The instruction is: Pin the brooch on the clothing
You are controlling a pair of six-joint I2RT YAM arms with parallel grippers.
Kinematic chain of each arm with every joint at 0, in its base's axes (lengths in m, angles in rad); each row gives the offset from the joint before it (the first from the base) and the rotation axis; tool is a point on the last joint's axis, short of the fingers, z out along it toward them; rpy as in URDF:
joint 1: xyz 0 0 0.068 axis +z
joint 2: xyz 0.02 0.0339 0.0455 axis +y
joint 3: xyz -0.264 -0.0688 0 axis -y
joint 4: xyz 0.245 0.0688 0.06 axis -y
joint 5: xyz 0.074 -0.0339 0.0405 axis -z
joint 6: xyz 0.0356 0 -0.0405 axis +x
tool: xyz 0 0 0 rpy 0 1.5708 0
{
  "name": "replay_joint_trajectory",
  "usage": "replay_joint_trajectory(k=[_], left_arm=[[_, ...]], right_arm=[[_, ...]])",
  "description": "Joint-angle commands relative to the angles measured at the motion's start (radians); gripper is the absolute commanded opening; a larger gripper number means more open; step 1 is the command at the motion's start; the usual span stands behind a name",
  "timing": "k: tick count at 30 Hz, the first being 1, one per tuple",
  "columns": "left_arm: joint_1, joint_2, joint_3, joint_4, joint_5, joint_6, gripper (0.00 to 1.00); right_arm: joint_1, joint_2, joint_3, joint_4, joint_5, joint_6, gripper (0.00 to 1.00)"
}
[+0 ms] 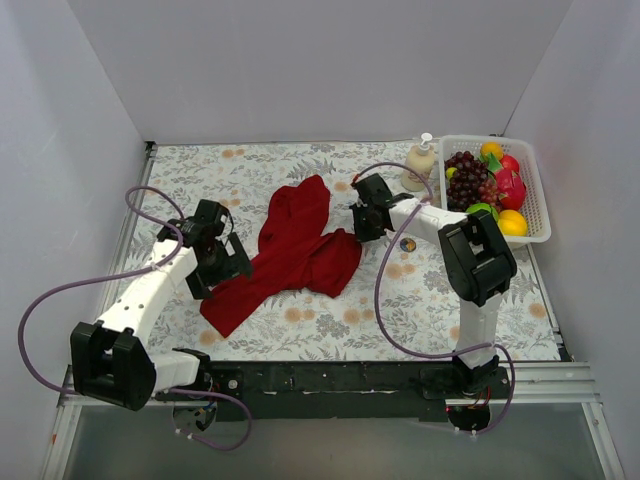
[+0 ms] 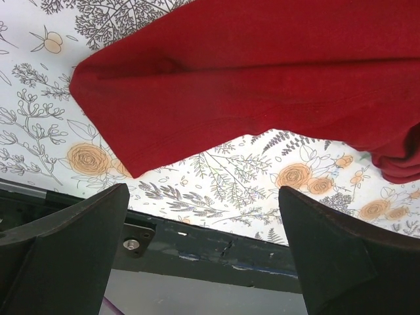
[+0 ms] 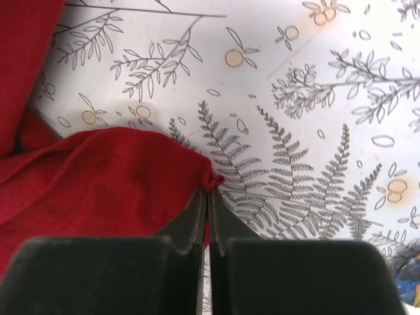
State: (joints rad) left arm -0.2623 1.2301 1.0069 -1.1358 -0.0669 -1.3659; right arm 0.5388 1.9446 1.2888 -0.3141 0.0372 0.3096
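The dark red T-shirt point(image 1: 300, 250) lies crumpled on the floral cloth in the middle of the table. My right gripper point(image 1: 358, 232) is shut on a pinch of the shirt's right edge; the wrist view shows the cloth point(image 3: 98, 184) bunched at the closed tips of the gripper point(image 3: 209, 193). My left gripper point(image 1: 222, 272) hangs open and empty over the shirt's lower left end, and a red corner point(image 2: 249, 79) shows beyond that gripper point(image 2: 202, 197). The brooch point(image 1: 407, 244), a tiny round badge, lies on the cloth just right of the right gripper, apart from the shirt.
A white basket point(image 1: 540, 200) of toy fruit stands at the back right, with a soap bottle point(image 1: 421, 165) to its left. The table's dark front rail point(image 2: 216, 252) runs along the near edge. White walls enclose three sides.
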Motion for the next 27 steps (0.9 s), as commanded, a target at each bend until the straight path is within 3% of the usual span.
replay_joint_trajectory(k=[1, 9, 16, 22, 23, 27], left_arm=[[-0.023, 0.009, -0.008, -0.007, -0.037, -0.015, 0.98], [-0.123, 0.091, -0.019, 0.022, -0.063, -0.019, 0.98], [-0.218, 0.146, -0.022, 0.042, -0.086, -0.062, 0.98], [-0.29, 0.203, -0.024, 0.083, -0.093, -0.07, 0.98], [-0.317, 0.21, -0.018, 0.09, -0.088, -0.067, 0.93], [-0.411, 0.253, 0.03, 0.099, -0.102, -0.09, 0.92]], right_arm=[[0.001, 0.054, 0.079, -0.029, 0.012, -0.004, 0.01], [-0.075, -0.039, 0.285, -0.065, 0.115, -0.032, 0.01], [-0.198, -0.092, 0.28, -0.048, 0.096, -0.02, 0.01], [-0.221, -0.121, 0.205, -0.008, 0.064, 0.005, 0.01], [-0.221, -0.125, 0.187, -0.003, 0.059, 0.005, 0.01], [-0.223, -0.127, 0.179, -0.008, 0.052, 0.003, 0.01]])
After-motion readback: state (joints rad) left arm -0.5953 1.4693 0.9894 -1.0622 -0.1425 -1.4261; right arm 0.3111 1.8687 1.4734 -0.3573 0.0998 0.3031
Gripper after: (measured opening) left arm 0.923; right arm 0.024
